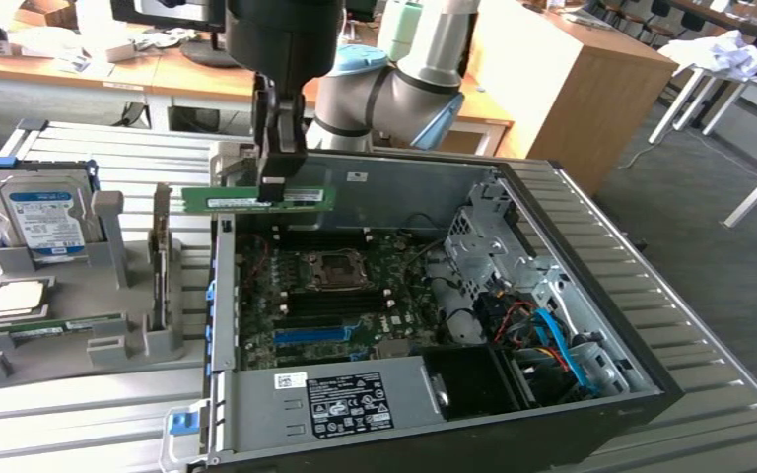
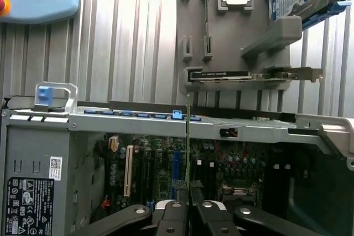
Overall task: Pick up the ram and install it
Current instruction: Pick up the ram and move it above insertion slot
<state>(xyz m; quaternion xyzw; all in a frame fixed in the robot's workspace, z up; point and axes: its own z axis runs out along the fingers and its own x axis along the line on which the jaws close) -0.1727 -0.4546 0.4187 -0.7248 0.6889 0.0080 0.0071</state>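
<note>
The ram [image 1: 255, 198] is a long green stick with a pale label. It hangs level in the air over the back-left corner of the open computer case [image 1: 589, 325], above the motherboard [image 1: 339, 296]. My gripper [image 1: 275, 192] points down from above and is shut on the stick's upper edge near its middle. In the wrist view the ram [image 2: 188, 147] appears edge-on as a thin line. It runs out from my gripper [image 2: 188, 205] over the motherboard's slots [image 2: 177, 164].
A grey parts holder [image 1: 142, 345] stands on the exterior view's left of the case. It carries a blue-labelled hard drive [image 1: 43, 219], a silver processor chip [image 1: 21, 299], an upright card [image 1: 162, 256] and another green stick [image 1: 56, 326]. Cables [image 1: 550, 340] and the power supply [image 1: 339, 399] fill the near end of the case.
</note>
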